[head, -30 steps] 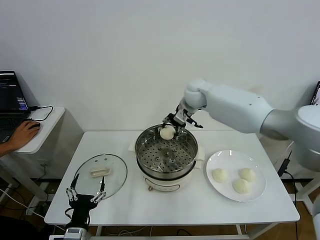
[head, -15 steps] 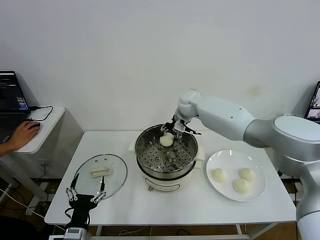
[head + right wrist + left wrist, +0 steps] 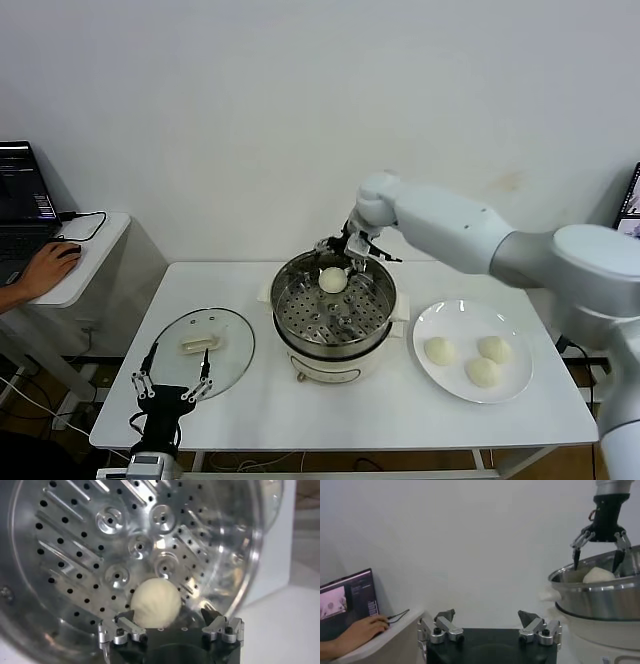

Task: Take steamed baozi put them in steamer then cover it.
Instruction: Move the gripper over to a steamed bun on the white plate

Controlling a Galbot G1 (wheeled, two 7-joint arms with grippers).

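The steamer (image 3: pixel 300 352), a shiny steel pot on a cream-white base, stands mid-table. One baozi (image 3: pixel 332 280) lies on its perforated tray (image 3: pixel 115 540) at the far side. My right gripper (image 3: pixel 346 250) hovers open just above that bun, not touching it; the right wrist view shows the bun (image 3: pixel 156 602) free between the spread jaws of the gripper (image 3: pixel 170 624). Three more baozi (image 3: pixel 436 350) (image 3: pixel 493 347) (image 3: pixel 481 371) lie on a white plate (image 3: pixel 455 315) to the right. The glass cover (image 3: pixel 228 352) lies flat at the left. My left gripper (image 3: pixel 172 378) is parked open at its near edge.
A side table at the far left holds a laptop (image 3: pixel 22 200) and a person's hand (image 3: pixel 45 268) on a mouse. The wall stands close behind the steamer. The left wrist view shows the steamer (image 3: pixel 600 600) with the right gripper (image 3: pixel 600 547) over it.
My right gripper carried the baozi down into the steamer, opened and let it go. The bun now rests on the tray and the gripper is slightly lower than before. The left arm has not moved.
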